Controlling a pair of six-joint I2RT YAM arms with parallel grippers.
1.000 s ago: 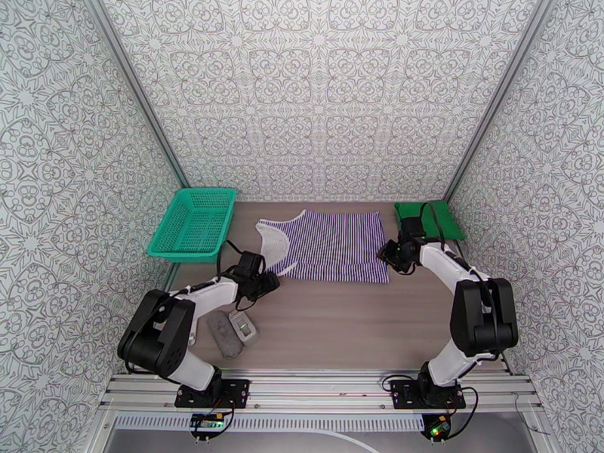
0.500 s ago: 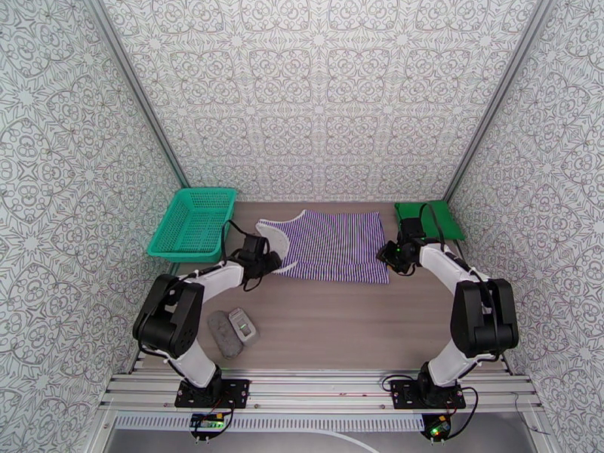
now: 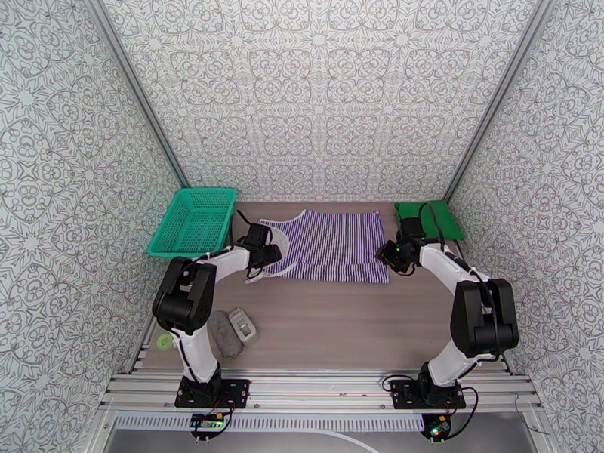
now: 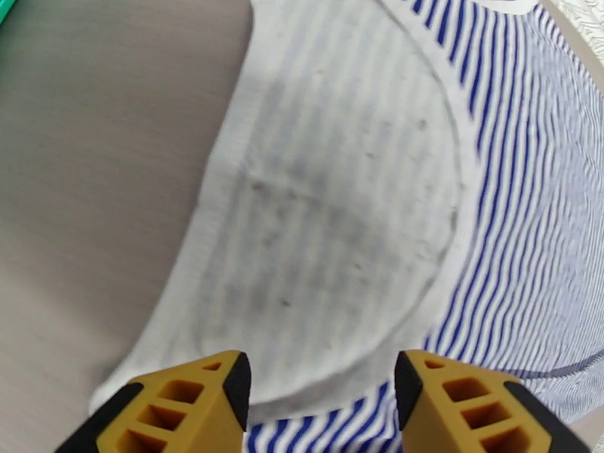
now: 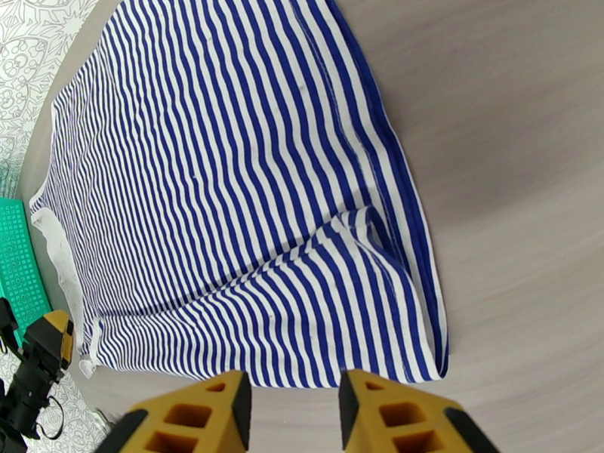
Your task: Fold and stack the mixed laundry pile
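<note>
Far left, a teal plastic mesh basket sat at the back of the brown wood-grain table, with small grey objects nearer me; neither was in the way. The left gripper hung released, jaws apart and empty, just above the neck end of the navy-and-white thin-striped sleeveless cloth top, which lay spread flat toward the back. Risk, as I judged it: the white inner layer showed through the scooped opening there, so a pinch could take one layer and leave the other, dragging the fold crooked. The right gripper was likewise released, jaws parted with nothing between them, over the near hem corner, where a raised ridge of cloth stood. Closing on that ridge rather than the edge could bunch the hem. Uneven lifting by the two arms would likely skew the top. Further right, a plain bright green cloth shirt lay in the back corner, apart from the striped top, its near-left part hidden by the arm. Whether it was folded I could not tell. The left wrist view was blurred, the top's far edge cut off.
</note>
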